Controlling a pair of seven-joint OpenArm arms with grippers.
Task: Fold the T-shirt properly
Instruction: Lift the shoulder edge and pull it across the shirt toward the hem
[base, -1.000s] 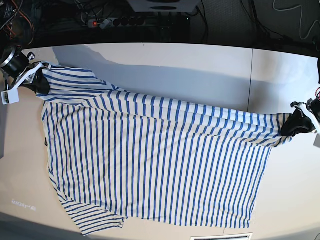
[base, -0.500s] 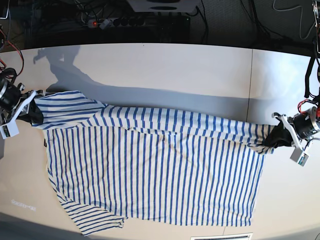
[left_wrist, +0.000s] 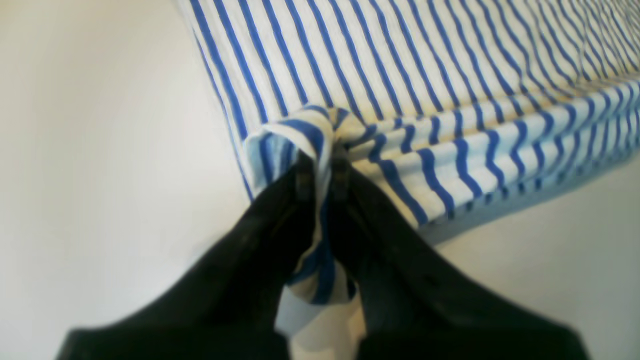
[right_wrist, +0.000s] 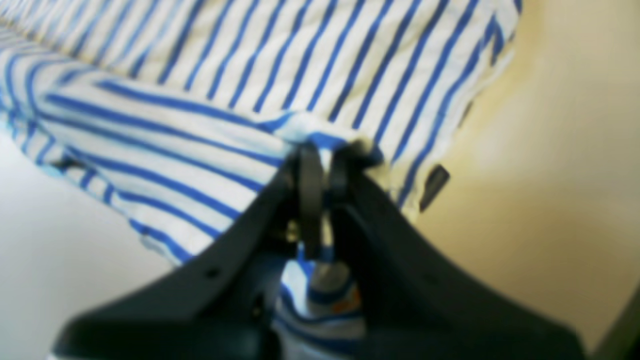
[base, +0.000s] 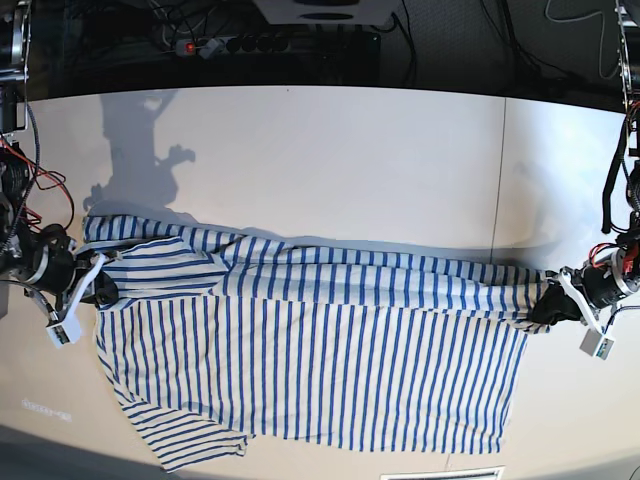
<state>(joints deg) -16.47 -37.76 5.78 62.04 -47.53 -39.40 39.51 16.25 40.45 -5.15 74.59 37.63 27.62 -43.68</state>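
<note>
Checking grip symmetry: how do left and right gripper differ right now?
Left gripper pinches the T-shirt at its right end in the base view; right gripper pinches the opposite end. A small dark tag hangs beside the right gripper; none shows by the left. Both have jaws shut on bunched cloth.

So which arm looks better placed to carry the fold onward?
Probably neither alone. The left end effector and the right end effector each pinch one end of the T-shirt edge; the cloth spans both, so they should likely move together.
</note>
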